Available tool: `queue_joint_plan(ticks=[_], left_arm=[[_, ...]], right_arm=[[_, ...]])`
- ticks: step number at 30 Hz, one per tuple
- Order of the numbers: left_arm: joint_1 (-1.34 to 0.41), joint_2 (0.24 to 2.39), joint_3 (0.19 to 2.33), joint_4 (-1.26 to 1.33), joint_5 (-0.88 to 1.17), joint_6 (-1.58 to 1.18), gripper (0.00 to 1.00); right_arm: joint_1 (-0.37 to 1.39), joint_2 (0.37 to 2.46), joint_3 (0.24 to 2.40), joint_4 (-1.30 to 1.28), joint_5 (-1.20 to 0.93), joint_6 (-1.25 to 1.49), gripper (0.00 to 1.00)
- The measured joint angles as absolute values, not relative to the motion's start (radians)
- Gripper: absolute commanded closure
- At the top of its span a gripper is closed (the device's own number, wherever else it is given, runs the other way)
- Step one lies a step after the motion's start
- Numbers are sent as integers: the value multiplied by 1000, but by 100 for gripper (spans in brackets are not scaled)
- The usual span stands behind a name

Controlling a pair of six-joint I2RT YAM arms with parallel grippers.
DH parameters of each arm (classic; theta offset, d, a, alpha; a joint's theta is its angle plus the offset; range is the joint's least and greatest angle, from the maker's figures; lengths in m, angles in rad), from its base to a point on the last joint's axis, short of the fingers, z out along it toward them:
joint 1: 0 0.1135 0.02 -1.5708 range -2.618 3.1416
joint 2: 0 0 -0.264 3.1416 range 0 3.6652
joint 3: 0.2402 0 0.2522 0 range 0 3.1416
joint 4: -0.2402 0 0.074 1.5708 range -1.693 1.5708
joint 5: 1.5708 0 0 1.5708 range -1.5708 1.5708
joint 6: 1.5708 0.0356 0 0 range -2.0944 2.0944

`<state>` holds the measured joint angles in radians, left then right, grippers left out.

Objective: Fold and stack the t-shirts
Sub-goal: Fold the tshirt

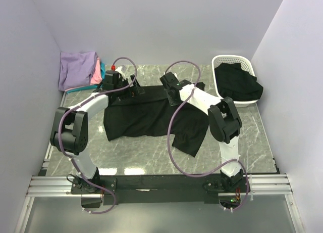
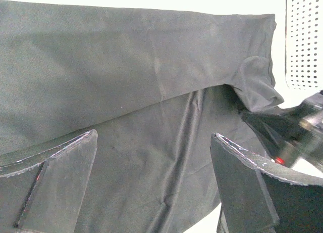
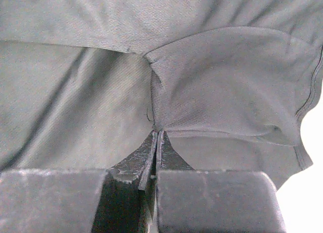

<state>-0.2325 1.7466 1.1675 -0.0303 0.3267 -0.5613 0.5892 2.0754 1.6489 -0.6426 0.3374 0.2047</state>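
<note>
A loose black t-shirt [image 1: 146, 117] lies spread on the marble table, one part trailing toward the front right. My left gripper [image 1: 133, 89] is open just above the shirt's far edge; the left wrist view shows its fingers wide apart [image 2: 154, 137] over the black cloth [image 2: 141, 81], holding nothing. My right gripper [image 1: 174, 96] is at the shirt's far right part; in the right wrist view its jaws are shut [image 3: 158, 136] and pinch the black cloth [image 3: 222, 86] at a seam fold. Folded lavender, pink and teal shirts [image 1: 78, 70] are stacked at the back left.
A white perforated basket [image 1: 247, 63] stands at the back right with another black shirt [image 1: 238, 82] in it; its wall shows in the left wrist view [image 2: 304, 41]. Purple walls close in the left, back and right. Bare marble [image 1: 141, 154] lies in front of the shirt.
</note>
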Motion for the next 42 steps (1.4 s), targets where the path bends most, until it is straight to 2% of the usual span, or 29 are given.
queue_joint_plan(ticks=[4, 5, 6, 8, 9, 10, 13, 18, 27, 34, 42], left_arm=[[-233, 1755, 1168, -34, 328, -561, 0], [-233, 1758, 1171, -35, 329, -561, 0], [-233, 1763, 1176, -36, 329, -561, 1], [-233, 1766, 1179, -39, 327, -561, 1], [-233, 1766, 1180, -45, 326, -560, 1], [-233, 1766, 1181, -50, 323, -559, 0], [-233, 1764, 1182, -76, 296, -551, 1], [-232, 1677, 1124, -117, 229, -543, 1], [-233, 1272, 787, -146, 152, -600, 0], [-234, 1053, 611, -249, 73, -699, 1], [-235, 852, 534, -345, -67, -775, 1]], right_arm=[[599, 2035, 1649, -675, 315, 218, 100], [600, 2030, 1649, -682, 307, 221, 88], [602, 2028, 1649, -690, 299, 224, 65], [603, 2028, 1647, -702, 292, 240, 43], [603, 2028, 1645, -709, 295, 246, 29], [605, 2026, 1639, -714, 299, 252, 24], [604, 1997, 1591, -720, 319, 267, 18], [592, 1854, 1461, -712, 361, 319, 15], [456, 1302, 908, -548, 218, 522, 19], [461, 1154, 611, -459, 61, 668, 22], [462, 974, 496, -437, -1, 781, 24]])
